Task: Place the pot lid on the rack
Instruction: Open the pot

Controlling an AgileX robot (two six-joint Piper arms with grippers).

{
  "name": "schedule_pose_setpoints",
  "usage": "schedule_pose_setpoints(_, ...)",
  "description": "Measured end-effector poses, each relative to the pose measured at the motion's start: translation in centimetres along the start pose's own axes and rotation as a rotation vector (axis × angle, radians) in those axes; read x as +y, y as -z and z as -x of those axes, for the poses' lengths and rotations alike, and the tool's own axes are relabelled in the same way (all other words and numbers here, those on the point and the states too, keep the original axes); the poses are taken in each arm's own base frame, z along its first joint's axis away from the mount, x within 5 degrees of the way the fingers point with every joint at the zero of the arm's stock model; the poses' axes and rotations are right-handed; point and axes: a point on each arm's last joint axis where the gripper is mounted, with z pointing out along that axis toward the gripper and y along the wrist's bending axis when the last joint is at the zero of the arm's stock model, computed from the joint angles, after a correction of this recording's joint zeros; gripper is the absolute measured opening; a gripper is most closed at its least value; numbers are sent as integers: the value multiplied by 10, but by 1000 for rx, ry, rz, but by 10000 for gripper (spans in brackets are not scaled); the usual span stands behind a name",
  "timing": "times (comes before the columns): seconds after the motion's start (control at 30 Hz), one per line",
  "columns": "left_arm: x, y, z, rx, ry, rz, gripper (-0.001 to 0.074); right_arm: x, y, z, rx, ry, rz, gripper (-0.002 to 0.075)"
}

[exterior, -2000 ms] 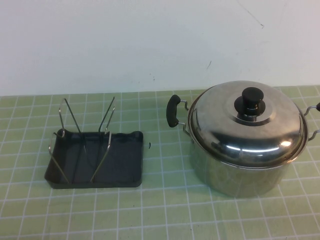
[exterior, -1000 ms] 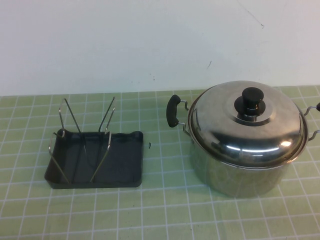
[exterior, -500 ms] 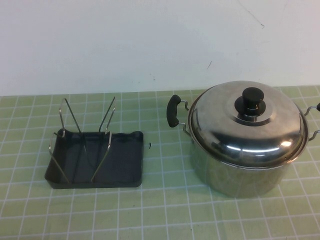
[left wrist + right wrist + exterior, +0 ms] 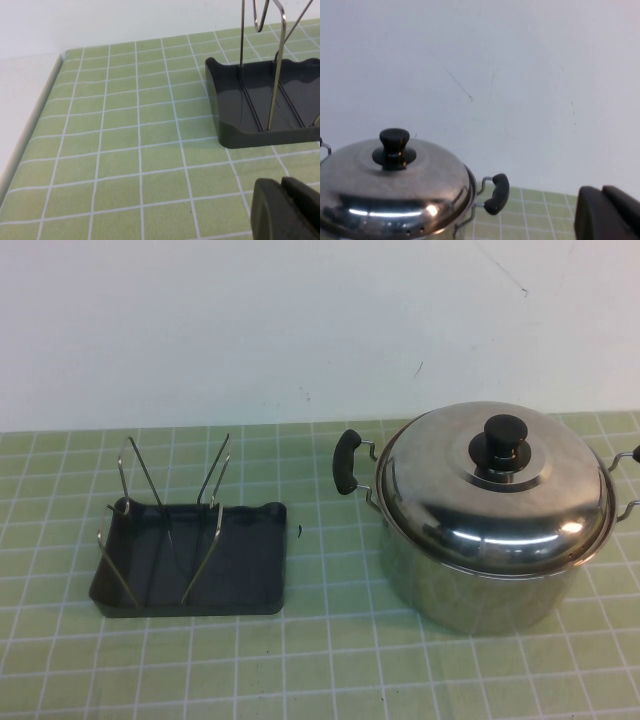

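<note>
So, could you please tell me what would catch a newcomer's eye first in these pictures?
The shiny pot lid with its black knob sits on the steel pot at the right of the green tiled table. To its left stands the dark grey rack, its wire prongs bare. Only a dark edge of the left tool and right tool shows in the wrist views.

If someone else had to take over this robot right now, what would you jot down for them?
Left gripper: parked low over the table beside the rack, holding nothing.
Right gripper: off to the side of the pot, holding nothing.
The pot lid sits on the pot, at the table's right; its black knob is untouched. The rack stands at the left with bare wire prongs.
Done: nothing.
Left: grip the knob, lift the lid, stand it between the prongs.
</note>
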Motion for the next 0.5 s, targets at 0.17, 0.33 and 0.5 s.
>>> schedule_pose_setpoints(0.17,0,0,0,0,2,0,-4,-2,2,11,-87,-6,-14,-1)
schedule_pose_setpoints(0.33,0,0,0,0,2,0,-4,-2,2,15,-129,-16,-15,-1)
schedule_pose_setpoints(0.5,0,0,0,0,2,0,-4,1,-4,15,-88,-86,29,-1)
